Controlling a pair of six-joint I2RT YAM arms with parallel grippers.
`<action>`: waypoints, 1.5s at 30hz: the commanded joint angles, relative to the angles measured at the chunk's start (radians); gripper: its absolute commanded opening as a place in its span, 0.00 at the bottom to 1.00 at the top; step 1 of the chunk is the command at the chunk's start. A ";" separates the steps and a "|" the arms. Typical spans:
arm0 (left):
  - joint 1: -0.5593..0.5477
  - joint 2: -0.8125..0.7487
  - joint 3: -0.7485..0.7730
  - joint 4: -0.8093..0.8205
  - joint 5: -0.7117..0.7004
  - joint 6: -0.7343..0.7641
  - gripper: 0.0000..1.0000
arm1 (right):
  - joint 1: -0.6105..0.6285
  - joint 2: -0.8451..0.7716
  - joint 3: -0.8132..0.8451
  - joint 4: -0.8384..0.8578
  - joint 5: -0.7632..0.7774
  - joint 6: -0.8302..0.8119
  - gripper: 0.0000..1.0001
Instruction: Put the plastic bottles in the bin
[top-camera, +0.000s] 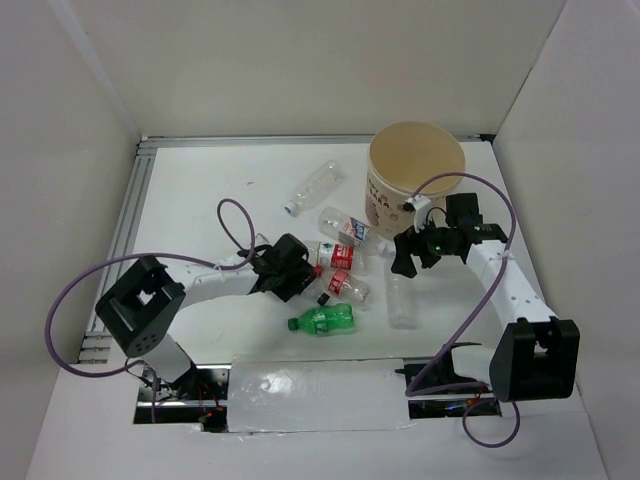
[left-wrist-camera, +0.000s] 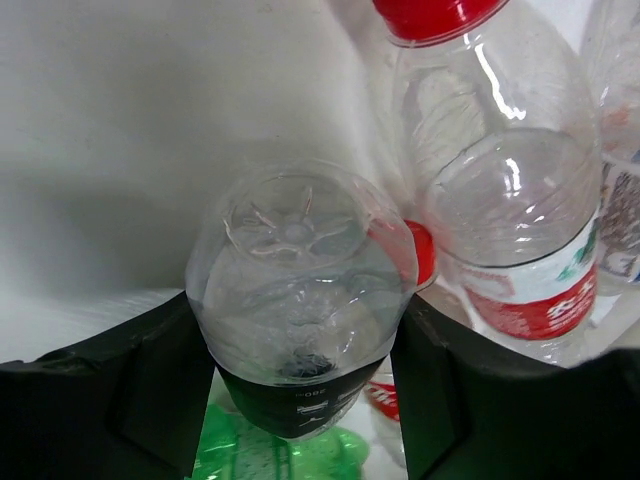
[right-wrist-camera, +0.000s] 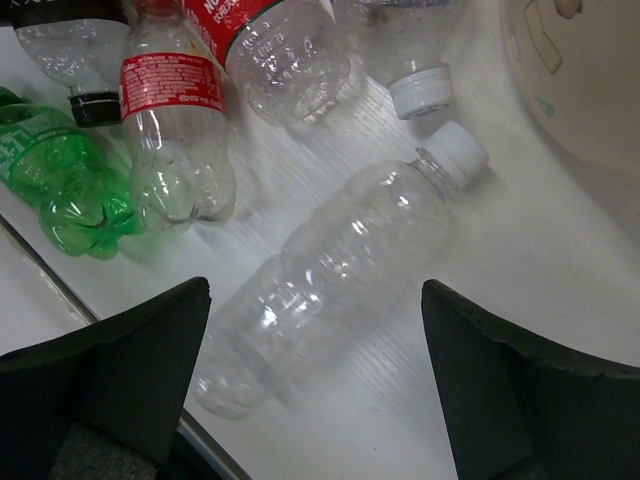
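Your left gripper (left-wrist-camera: 300, 350) has its two pads against either side of the dark-labelled bottle (left-wrist-camera: 298, 290), near the base end, jaws roughly three-quarters apart. The bottle fills the gap, though you cannot tell from here whether the hold is firm. Squeeze gently, since thin plastic like this probably buckles and can pop out; check the hold before lifting. Then raise it straight up, because the grip sits at one end and the capped end may droop and swing. The bottle lies in the cluster in the middle of the table (top-camera: 200, 200), with the green bottle (top-camera: 322, 320) just beside it and a red-capped bottle (left-wrist-camera: 500, 180) just beside it on the other side; a slanted lift could drag either along.

The bin (top-camera: 385, 200) stands at the far right, well apart from this gripper and tall-walled; carry high enough to clear the rim before you let go. Your right gripper (right-wrist-camera: 315, 340) hangs wide open and empty over the white-capped bottle (right-wrist-camera: 340, 265), near the front of the bin, and its purple cable (top-camera: 460, 176) loops across there. That arm sits on your straightest path, so decide which arm goes first. Another clear bottle (top-camera: 313, 187) lies alone towards the back, out of the way.
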 joint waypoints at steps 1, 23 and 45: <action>0.006 -0.067 -0.047 -0.026 -0.021 0.108 0.31 | 0.021 0.003 0.046 -0.020 -0.031 0.026 0.92; -0.061 0.072 0.841 0.410 -0.093 0.994 0.09 | -0.045 -0.192 0.087 0.035 0.400 0.272 0.82; -0.062 0.308 1.223 0.186 0.014 1.264 1.00 | -0.094 -0.036 -0.163 -0.042 0.418 -0.465 0.99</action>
